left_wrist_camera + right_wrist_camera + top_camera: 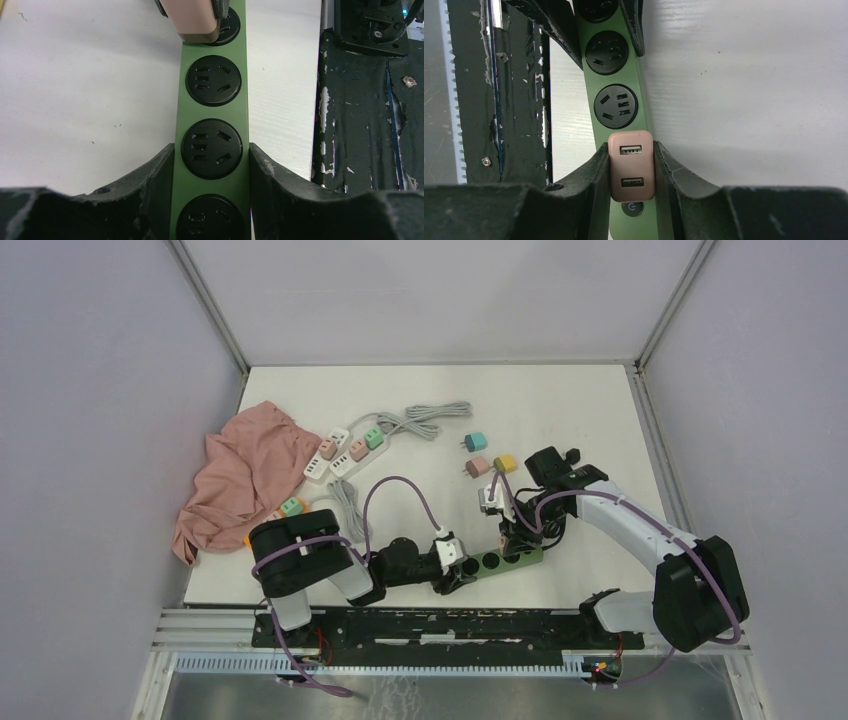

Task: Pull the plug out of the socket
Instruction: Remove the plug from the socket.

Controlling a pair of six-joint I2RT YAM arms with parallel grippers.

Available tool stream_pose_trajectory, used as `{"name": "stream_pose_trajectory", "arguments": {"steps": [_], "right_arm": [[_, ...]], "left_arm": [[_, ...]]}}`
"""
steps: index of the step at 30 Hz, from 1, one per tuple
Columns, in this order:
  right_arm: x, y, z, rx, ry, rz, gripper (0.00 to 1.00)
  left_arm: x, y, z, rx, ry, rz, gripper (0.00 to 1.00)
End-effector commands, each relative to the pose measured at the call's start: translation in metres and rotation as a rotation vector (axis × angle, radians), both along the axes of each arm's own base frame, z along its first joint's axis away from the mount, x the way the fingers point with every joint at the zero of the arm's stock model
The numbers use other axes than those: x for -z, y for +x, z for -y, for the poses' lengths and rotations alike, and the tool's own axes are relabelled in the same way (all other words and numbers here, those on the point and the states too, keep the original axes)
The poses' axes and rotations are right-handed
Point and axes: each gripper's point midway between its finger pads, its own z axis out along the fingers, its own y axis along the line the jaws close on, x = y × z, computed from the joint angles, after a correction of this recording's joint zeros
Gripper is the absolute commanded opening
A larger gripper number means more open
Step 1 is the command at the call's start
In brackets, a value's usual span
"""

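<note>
A long green power strip lies on the white table, low in the middle of the top view, close to the table's near edge. It has round black sockets in a row.

The left tool is closed on the green power strip. Its two black fingers press against the strip's long sides, one on each side, with a socket between them. In the left wrist view this grip is at the bottom of the frame.

The pink plug sits on the strip further along, at the top of the left wrist view. In the right wrist view it is low in the middle of the frame. It has two small slots on its face, and a round button on the strip shows just below it. The right tool is closed on this plug, with one finger tight against each side. I cannot tell if the plug's pins are all the way in the socket.

A crumpled pink cloth lies at the left side of the table. Beside it is a white power strip with a few coloured plugs in it, and a bundled grey cord lies near that. Three loose plugs lie together just above the right tool in the top view: one teal, one pink, one yellow.
</note>
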Motion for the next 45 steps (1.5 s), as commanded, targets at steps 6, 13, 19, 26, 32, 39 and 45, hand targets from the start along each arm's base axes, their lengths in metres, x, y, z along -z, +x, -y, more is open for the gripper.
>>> {"name": "stream_pose_trajectory", "arguments": {"steps": [6,13,19,26,32,39,45], "right_arm": [[-0.044,0.02,-0.032,0.031,0.2,0.011,0.0],[-0.047,0.02,-0.03,0.035,0.209,-0.008,0.0],[-0.045,0.027,-0.026,0.065,0.189,0.007,0.0],[-0.039,0.03,-0.021,0.08,0.166,0.032,0.0],[-0.03,-0.006,-0.028,-0.149,0.188,0.075,0.0],[-0.037,-0.007,-0.039,-0.174,0.232,0.127,0.0],[-0.047,0.016,-0.028,-0.036,0.225,0.088,0.0]], "left_arm": [[0.028,0.0,-0.01,-0.035,0.102,-0.052,0.03],[0.028,0.0,-0.012,-0.041,0.101,-0.05,0.03],[0.028,0.0,-0.012,-0.04,0.099,-0.051,0.03],[0.028,0.0,-0.012,-0.04,0.098,-0.051,0.03],[0.028,0.0,-0.009,-0.031,0.097,-0.054,0.03],[0.032,-0.002,-0.009,-0.026,0.102,-0.07,0.03],[0.031,-0.001,-0.01,-0.031,0.101,-0.069,0.03]]}}
